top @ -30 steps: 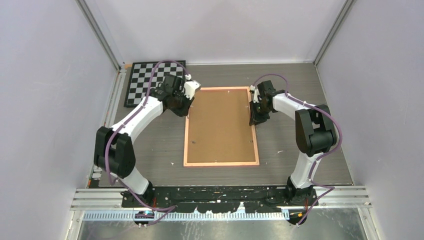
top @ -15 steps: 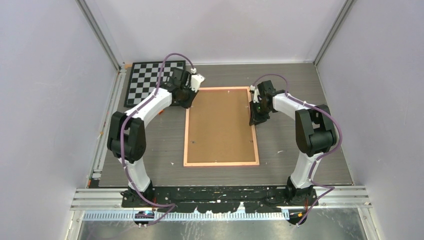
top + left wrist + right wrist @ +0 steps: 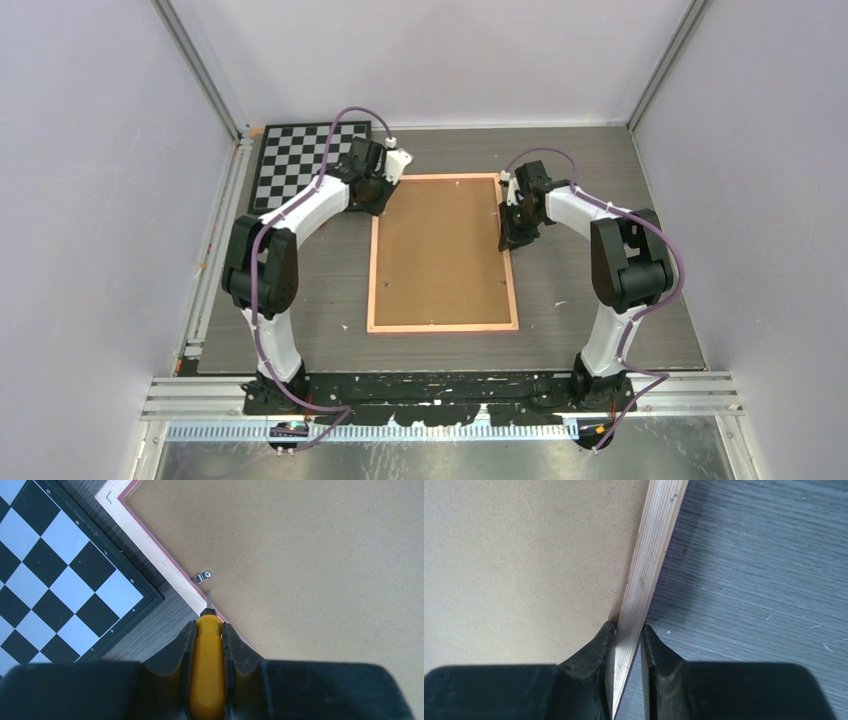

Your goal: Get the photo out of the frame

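A large rectangular picture frame (image 3: 442, 255) with a thin pink border lies back-up in the middle of the grey wood-grain table (image 3: 600, 170), its brown fibreboard panel facing the ceiling; the photo cannot be seen. Near the frame's far left corner, the left gripper (image 3: 206, 626) clamps a yellow-handled tool (image 3: 207, 670), whose thin metal tip sits just short of a small metal clip (image 3: 202, 576). The right gripper (image 3: 628, 629) pinches the frame's right border. A black-rimmed chessboard (image 3: 60, 575) lies just beside that corner.
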You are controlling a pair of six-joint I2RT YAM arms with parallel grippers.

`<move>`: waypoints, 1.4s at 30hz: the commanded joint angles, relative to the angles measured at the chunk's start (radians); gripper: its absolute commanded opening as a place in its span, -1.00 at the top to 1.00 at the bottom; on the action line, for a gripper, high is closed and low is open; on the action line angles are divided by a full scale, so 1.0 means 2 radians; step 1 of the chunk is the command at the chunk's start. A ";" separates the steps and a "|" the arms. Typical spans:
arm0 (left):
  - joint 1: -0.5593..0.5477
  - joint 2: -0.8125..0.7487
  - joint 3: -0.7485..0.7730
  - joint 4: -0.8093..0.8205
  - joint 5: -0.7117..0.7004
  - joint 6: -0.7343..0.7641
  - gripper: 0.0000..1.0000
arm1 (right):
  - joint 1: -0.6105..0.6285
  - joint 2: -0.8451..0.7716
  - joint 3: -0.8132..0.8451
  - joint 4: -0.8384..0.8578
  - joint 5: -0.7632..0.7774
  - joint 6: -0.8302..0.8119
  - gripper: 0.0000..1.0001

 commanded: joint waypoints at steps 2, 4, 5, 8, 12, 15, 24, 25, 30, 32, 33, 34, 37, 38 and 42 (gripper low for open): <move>-0.002 0.011 0.018 0.036 -0.009 0.015 1.00 | 0.007 0.024 -0.012 -0.032 -0.001 -0.028 0.99; -0.002 0.014 0.018 0.041 -0.010 0.018 1.00 | 0.006 0.024 -0.012 -0.032 -0.002 -0.028 0.99; -0.002 0.015 0.017 0.043 -0.010 0.019 1.00 | 0.006 0.025 -0.012 -0.031 -0.002 -0.029 0.99; -0.002 0.018 0.013 0.054 -0.014 0.024 1.00 | 0.006 0.026 -0.012 -0.032 -0.001 -0.029 0.99; -0.003 0.023 0.012 0.062 -0.017 0.033 1.00 | 0.007 0.028 -0.012 -0.032 -0.002 -0.037 0.99; -0.004 0.025 0.010 0.066 -0.022 0.039 1.00 | 0.006 0.030 -0.011 -0.032 -0.002 -0.040 0.99; -0.012 -0.004 -0.014 0.058 -0.028 0.060 1.00 | 0.007 0.031 -0.011 -0.033 -0.001 -0.041 0.99; -0.014 -0.008 -0.017 0.057 -0.030 0.062 1.00 | 0.007 0.031 -0.011 -0.033 -0.001 -0.041 0.99; -0.019 -0.016 -0.033 0.054 -0.031 0.071 1.00 | 0.007 0.032 -0.010 -0.033 -0.002 -0.040 0.99; -0.020 -0.015 -0.034 0.053 -0.048 0.074 1.00 | 0.007 0.032 -0.009 -0.033 -0.002 -0.040 0.99; -0.020 -0.015 -0.035 0.053 -0.049 0.075 1.00 | 0.006 0.032 -0.010 -0.033 -0.002 -0.040 0.99; -0.021 -0.014 -0.035 0.053 -0.051 0.075 1.00 | 0.006 0.032 -0.010 -0.033 -0.002 -0.040 0.99; -0.023 -0.012 -0.032 0.052 -0.055 0.076 1.00 | 0.006 0.032 -0.010 -0.033 -0.002 -0.040 0.99; -0.024 -0.012 -0.032 0.052 -0.057 0.076 1.00 | 0.006 0.032 -0.010 -0.033 -0.001 -0.040 0.99; -0.031 -0.009 -0.036 0.060 -0.076 0.090 1.00 | 0.007 0.032 -0.010 -0.033 -0.001 -0.041 0.99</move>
